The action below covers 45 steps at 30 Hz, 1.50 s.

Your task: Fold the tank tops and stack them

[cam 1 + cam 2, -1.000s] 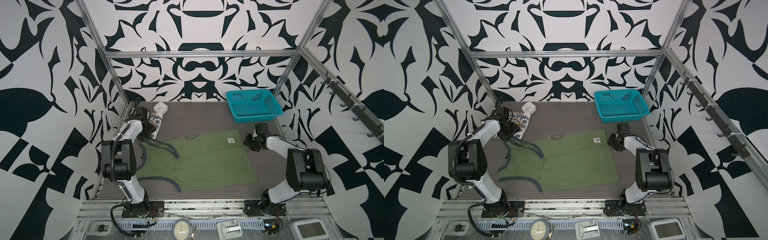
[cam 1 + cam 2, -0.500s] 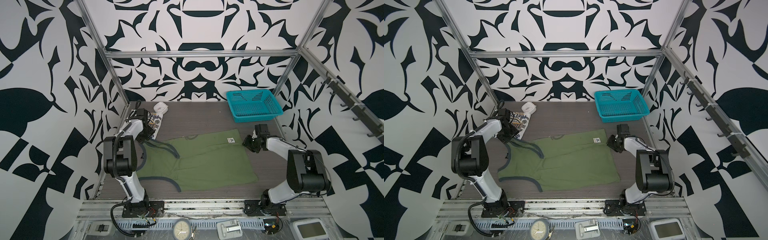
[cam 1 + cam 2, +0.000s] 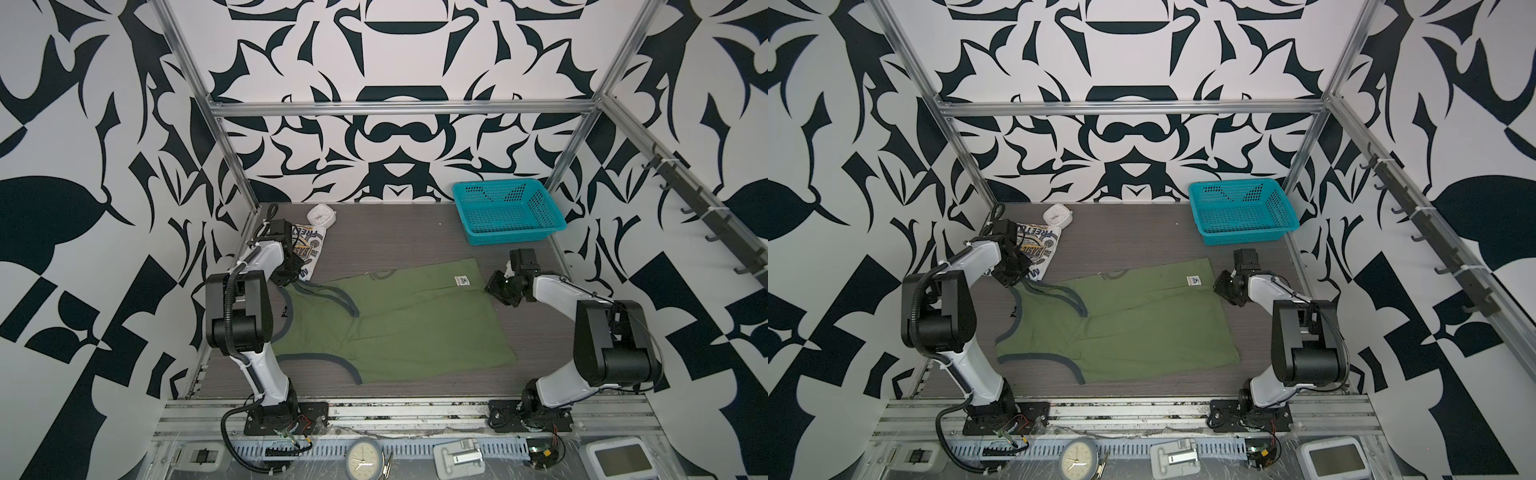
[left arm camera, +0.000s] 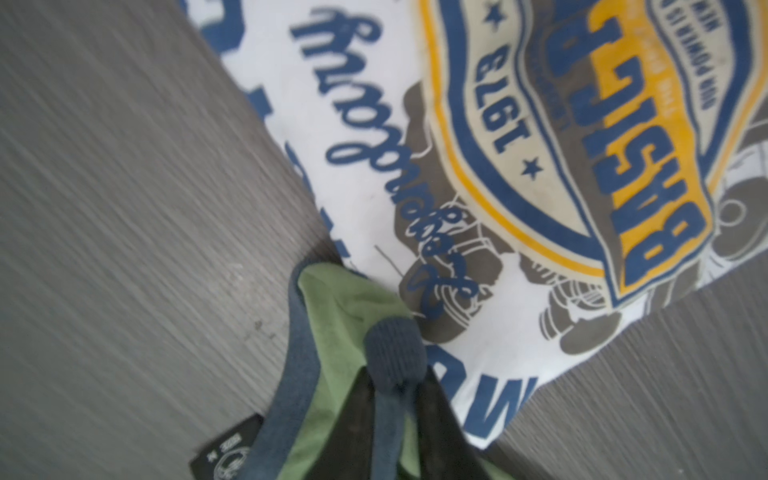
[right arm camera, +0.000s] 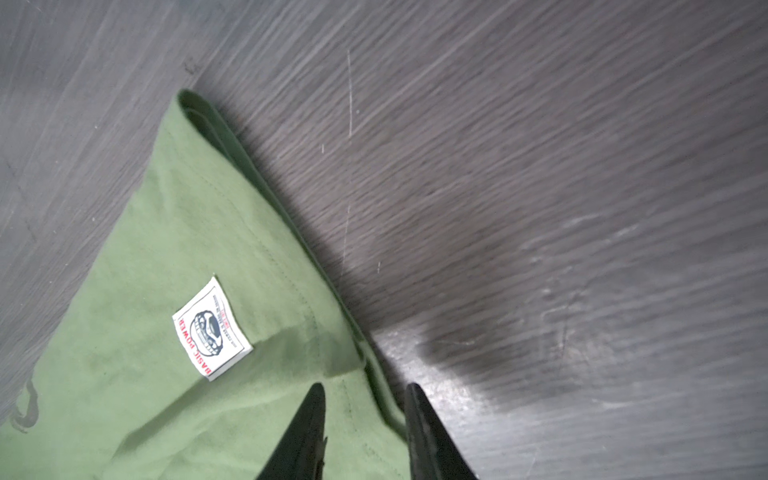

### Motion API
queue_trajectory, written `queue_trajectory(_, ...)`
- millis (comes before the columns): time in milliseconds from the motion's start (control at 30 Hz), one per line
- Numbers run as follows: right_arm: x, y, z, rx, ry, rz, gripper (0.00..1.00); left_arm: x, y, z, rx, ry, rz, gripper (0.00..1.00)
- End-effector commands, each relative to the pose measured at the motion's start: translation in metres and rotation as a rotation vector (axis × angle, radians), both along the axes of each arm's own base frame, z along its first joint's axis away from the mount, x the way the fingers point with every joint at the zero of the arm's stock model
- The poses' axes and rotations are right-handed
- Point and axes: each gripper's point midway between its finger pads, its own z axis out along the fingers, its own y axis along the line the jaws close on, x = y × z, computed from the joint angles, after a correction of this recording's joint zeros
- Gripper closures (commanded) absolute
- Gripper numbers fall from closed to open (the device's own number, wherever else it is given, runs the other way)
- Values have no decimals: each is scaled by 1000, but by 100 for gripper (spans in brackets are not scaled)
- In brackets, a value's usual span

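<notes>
Left pincer (image 4: 394, 372) clenches the green top (image 3: 399, 320) by a strap (image 4: 395, 345) at ten o'clock, right pincer (image 5: 365, 392) gapes over its hem (image 5: 376, 370); white top (image 3: 309, 249) alone looks folded.

Table (image 3: 395, 232): dark grey wood-grain top, level, seen in both top views.
Green top (image 3: 399, 320): spread flat across the middle; straps to the left, hem to the right; white label (image 3: 461, 281) near the far right corner.
White top (image 3: 311, 249): folded, far left, print facing up; its near edge meets a strap end of Green top.
Clock (image 3: 321, 215): far left corner, just behind White top.
Basket (image 3: 515, 235): blue, far right corner, apart from Green top.
</notes>
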Motion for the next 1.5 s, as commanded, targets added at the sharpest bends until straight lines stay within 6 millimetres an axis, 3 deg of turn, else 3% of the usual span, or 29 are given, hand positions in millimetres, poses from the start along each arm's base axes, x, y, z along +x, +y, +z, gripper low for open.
queue_trajectory(0, -1, 2, 12, -1, -30, 13, 65, -8, 2, 3, 0, -15, 3, 89)
queue_trajectory(167, -2, 3, 17, 1, -40, 17, 65, -16, 5, 26, 28, -172, 4, 97)
queue_trajectory(267, -2, 3, 21, 4, -48, 17, 65, -30, 13, 29, 53, -232, 41, 97)
queue_trajectory(533, 5, 12, 42, 27, -92, 38, 65, -58, 24, -14, -68, -223, 151, 95)
queue_trajectory(600, 9, 20, 49, 30, -110, 62, 65, -59, 26, -23, -96, -227, 168, 89)
queue_trajectory(700, 14, 35, 57, 29, -128, 110, 65, -58, 26, -27, -121, -211, 156, 63)
queue_trajectory(767, 18, 46, 62, 24, -142, 145, 65, -58, 25, -22, -119, -212, 146, 52)
queue_trajectory(933, 27, 75, 71, 1, -174, 242, 64, -77, 38, 11, -17, -213, 190, 47)
queue_trajectory(1033, 38, 98, 75, -1, -183, 306, 64, -76, 23, 36, 1, -283, 146, 45)
queue_trajectory(1167, 57, 125, 71, -11, -177, 368, 64, -58, -29, 46, -40, -302, -22, 45)
queue_trajectory(1300, 76, 144, 53, -19, -128, 406, 64, -42, -64, 19, -133, -212, -128, 49)
queue_trajectory(1467, 87, 148, 26, -31, -71, 402, 64, -36, -64, -13, -144, -164, -133, 55)
